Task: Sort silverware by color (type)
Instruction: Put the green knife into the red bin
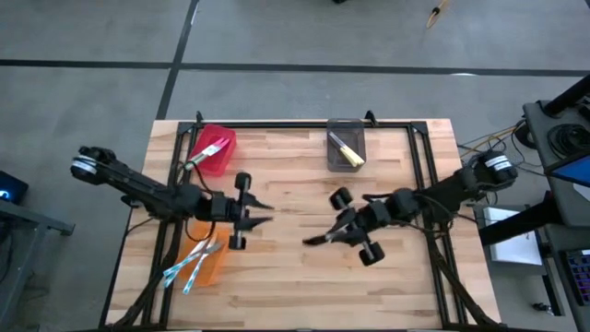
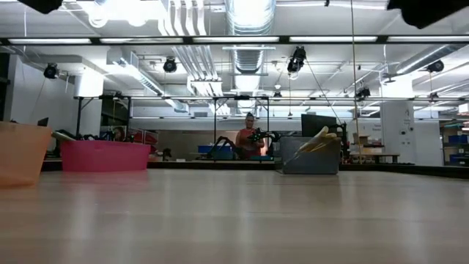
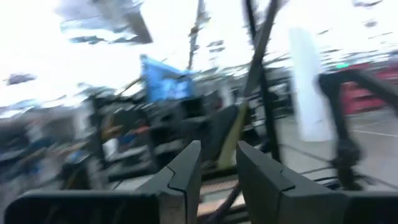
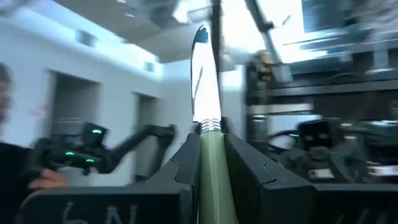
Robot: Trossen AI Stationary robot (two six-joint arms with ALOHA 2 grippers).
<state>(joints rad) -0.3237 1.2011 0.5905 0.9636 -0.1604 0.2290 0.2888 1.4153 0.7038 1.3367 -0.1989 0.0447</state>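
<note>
One green-handled knife [image 4: 208,134] in right gripper [image 4: 210,155], blade outward.

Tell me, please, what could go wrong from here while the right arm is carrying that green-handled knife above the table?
1. The right gripper pinches the green-handled knife only by its handle, the blade sticking out; it might slip or twist before release.
2. The left gripper is raised close by, fingertips pointing toward the right one, so the arms might collide.
3. The red bin with green-handled pieces lies across the left arm's side.
</note>
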